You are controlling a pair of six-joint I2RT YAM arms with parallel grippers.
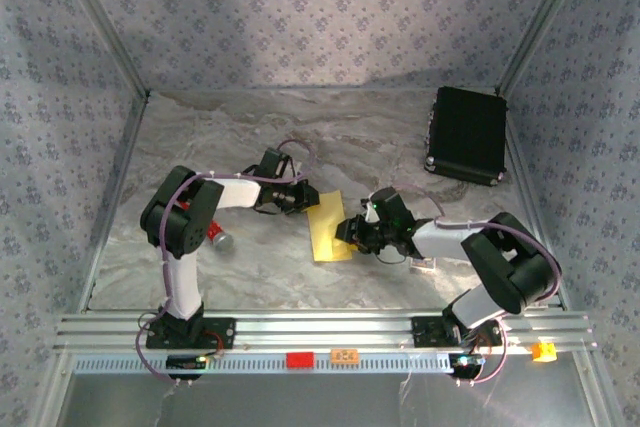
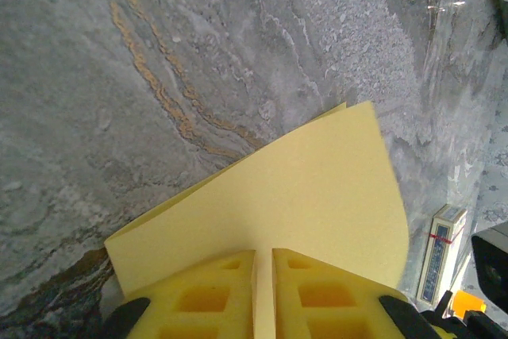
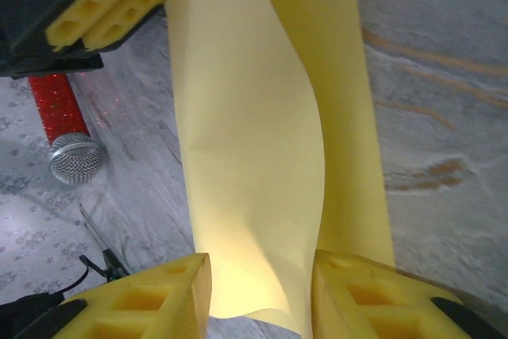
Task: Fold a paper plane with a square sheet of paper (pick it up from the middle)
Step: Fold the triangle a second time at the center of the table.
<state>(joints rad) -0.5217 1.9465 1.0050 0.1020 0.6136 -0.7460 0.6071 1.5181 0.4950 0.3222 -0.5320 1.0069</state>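
Note:
The square sheet of paper [image 1: 330, 228] is plain yellow and folded over into two loose layers, and it lies between the two arms. My left gripper [image 1: 300, 197] is shut on the sheet's edge. In the left wrist view the paper [image 2: 309, 188] fans out ahead of the left gripper [image 2: 264, 256], whose jaws pinch it in a thin gap. My right gripper [image 1: 350, 231] stands open at the opposite end. In the right wrist view the curled paper [image 3: 254, 132] passes loosely between the wide-apart fingers of the right gripper [image 3: 262, 295].
A red-handled tool with a silver mesh head [image 3: 70, 136] lies on the marble tabletop to the left of the paper [image 1: 218, 238]. A black rectangular case [image 1: 467, 134] sits at the back right. A small printed box [image 2: 440, 253] lies near the right arm.

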